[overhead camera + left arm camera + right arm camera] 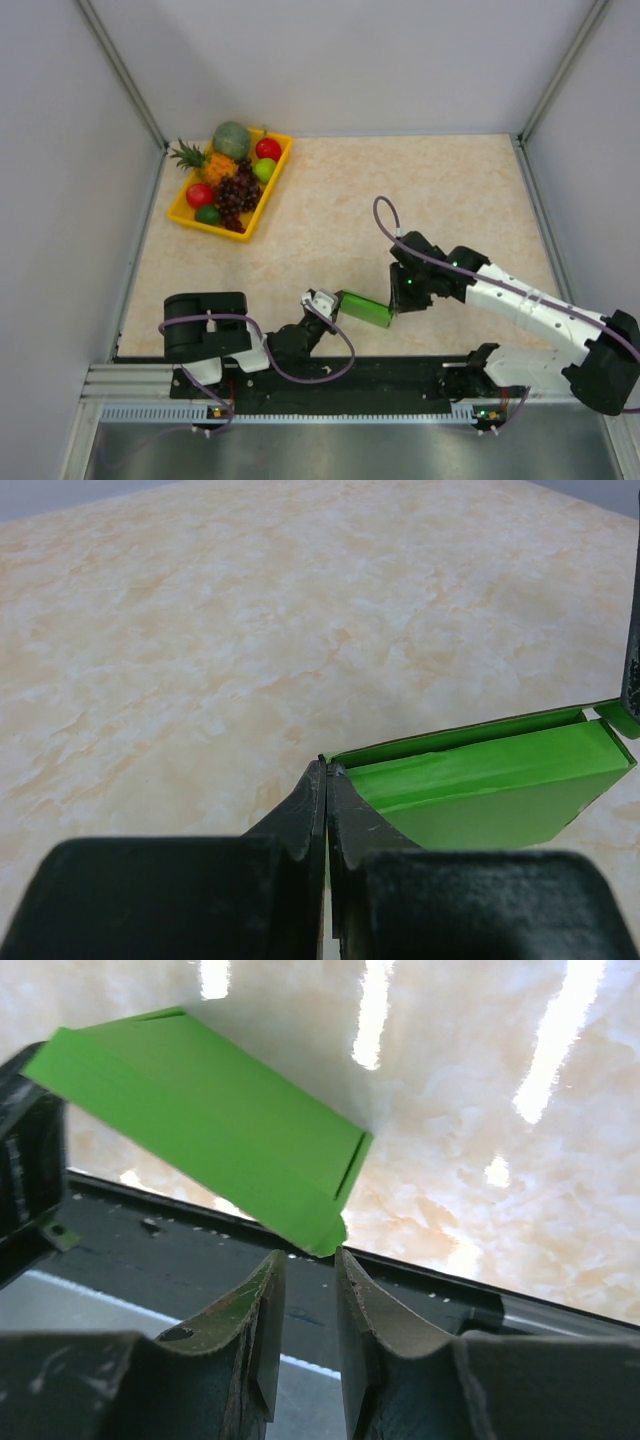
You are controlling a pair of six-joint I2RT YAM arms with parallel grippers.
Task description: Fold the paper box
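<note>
The paper box is a bright green, flattened rectangular sleeve held off the table near the front edge, between the two arms. My left gripper is shut on its left end. In the left wrist view the fingertips pinch a thin green edge, and the box runs off to the right. My right gripper is at the box's right end. In the right wrist view its jaws stand slightly apart, and the box's lower corner sits just at the tips, not clamped.
A yellow tray full of fruit sits at the far left of the table. A black base rail runs along the near edge, just in front of the box. White walls close in the left, right and back.
</note>
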